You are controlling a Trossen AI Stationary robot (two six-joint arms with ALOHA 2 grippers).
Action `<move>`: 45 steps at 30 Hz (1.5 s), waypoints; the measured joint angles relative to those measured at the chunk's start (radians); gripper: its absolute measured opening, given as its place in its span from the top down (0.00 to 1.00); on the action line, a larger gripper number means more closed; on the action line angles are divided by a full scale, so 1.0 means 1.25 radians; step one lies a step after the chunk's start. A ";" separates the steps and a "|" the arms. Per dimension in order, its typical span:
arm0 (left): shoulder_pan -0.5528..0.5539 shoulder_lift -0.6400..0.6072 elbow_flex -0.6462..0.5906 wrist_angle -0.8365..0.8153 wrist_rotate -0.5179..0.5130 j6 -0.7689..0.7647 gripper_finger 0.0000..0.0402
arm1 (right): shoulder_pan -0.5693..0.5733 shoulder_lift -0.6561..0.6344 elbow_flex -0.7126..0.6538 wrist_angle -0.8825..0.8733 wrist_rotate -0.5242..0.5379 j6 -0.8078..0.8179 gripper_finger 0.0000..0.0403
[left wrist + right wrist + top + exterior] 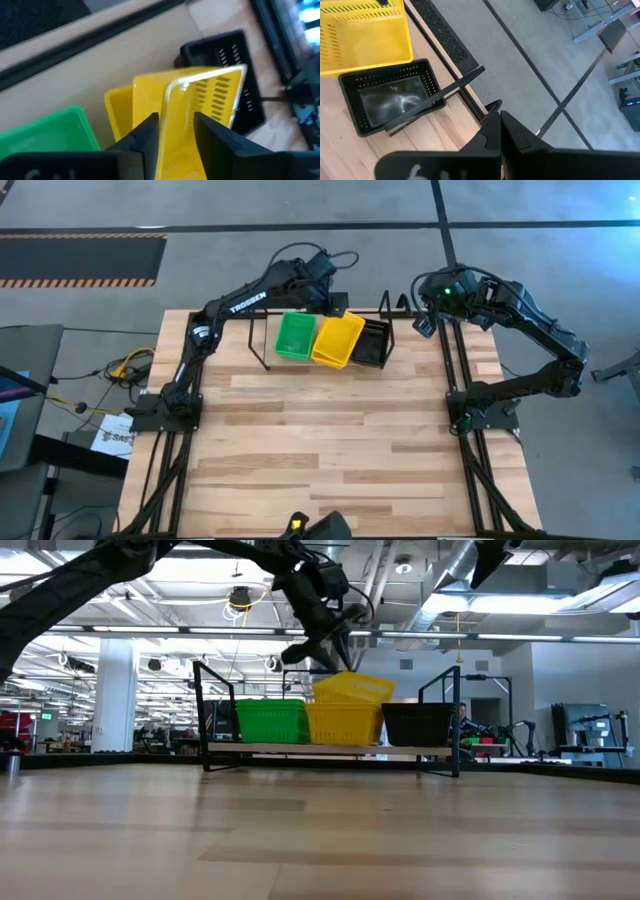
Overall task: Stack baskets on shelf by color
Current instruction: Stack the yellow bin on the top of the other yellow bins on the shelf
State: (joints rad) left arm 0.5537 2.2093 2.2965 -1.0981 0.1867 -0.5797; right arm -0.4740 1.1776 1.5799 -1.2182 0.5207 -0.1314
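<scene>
Left pincer (176, 131), fingers parted, straddles the rim of the tilted top yellow basket (200, 100) on the shelf (330, 749). Green basket (295, 336) and black basket (372, 342) flank it. Right pincer (499, 116), shut and empty, waits beyond the black basket.

L end effector (176, 131) parted; R (500, 131) closed.

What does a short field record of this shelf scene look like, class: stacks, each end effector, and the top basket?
shelf: holds three stacks, side by side
green baskets: left stack
yellow baskets: middle stack
black baskets: right stack
top yellow basket: tilted, not seated flat on its stack
left end effector: fingers straddle the top yellow basket's wall
right end effector: shut, empty, beside the shelf's right end
</scene>
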 joint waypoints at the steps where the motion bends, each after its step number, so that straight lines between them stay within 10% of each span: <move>1: 0.001 0.000 0.012 -0.006 0.000 0.000 0.72 | 0.000 0.000 0.000 0.000 0.000 0.000 0.97; 23: -0.002 -0.033 0.047 0.043 -0.056 0.057 0.71 | 0.000 0.000 0.000 0.000 0.000 0.016 0.97; 34: -0.010 0.002 0.045 0.105 0.020 0.123 0.98 | 0.000 0.000 0.000 -0.001 0.000 0.045 0.97; 45: -0.021 0.064 0.043 0.111 0.021 0.119 1.00 | 0.000 0.000 0.000 -0.001 0.000 0.084 0.97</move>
State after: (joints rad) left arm 0.5279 2.2897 2.3506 -0.9598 0.2131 -0.4305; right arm -0.4738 1.1778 1.5799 -1.2190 0.5205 -0.0261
